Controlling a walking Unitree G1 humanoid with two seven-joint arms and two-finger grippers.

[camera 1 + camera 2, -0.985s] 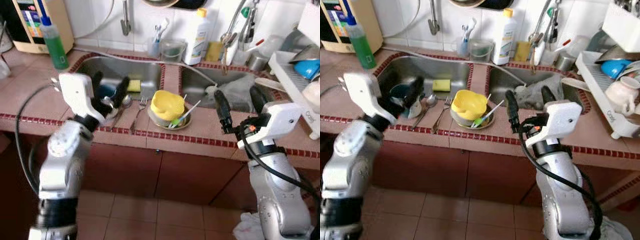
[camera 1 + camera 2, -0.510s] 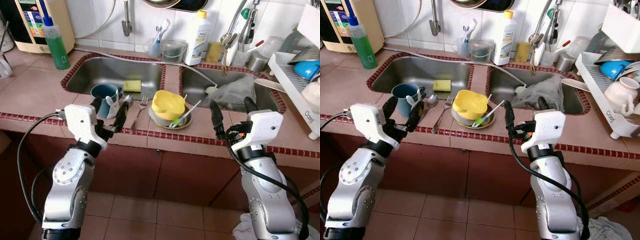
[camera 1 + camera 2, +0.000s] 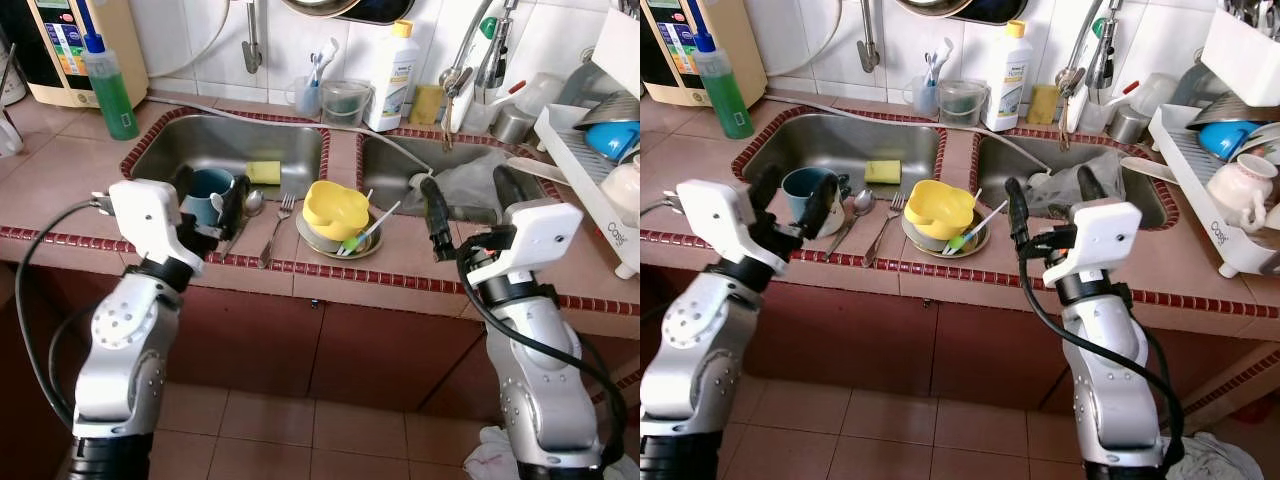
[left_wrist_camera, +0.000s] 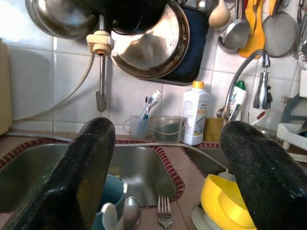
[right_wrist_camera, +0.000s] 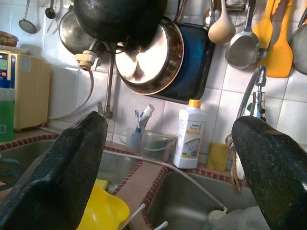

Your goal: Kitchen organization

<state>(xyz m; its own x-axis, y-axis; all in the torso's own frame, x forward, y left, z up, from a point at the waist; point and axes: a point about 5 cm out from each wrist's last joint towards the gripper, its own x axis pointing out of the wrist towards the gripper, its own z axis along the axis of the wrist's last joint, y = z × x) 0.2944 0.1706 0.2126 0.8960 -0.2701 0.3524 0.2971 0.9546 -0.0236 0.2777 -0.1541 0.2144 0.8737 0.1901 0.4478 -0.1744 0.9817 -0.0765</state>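
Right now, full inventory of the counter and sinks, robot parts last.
Blue mug: 1, blue, counter edge by the left sink, below and beyond the left end effector's fingers.
Spoon: 1, silver, on the counter beside the mug.
Fork: 1, silver, on the counter.
Yellow bowl: 1, yellow, on a metal plate between the sinks.
Sponge: 1, yellow, in the left sink.
Soap bottle: 1, green, back left.
White bottle: 1, white with a yellow cap, behind the sinks.
Dish rack: 1, white, far right.
Left end effector: 1, black fingers, open, above and short of the mug.
Right end effector: 1, black fingers, open above the right sink's edge.
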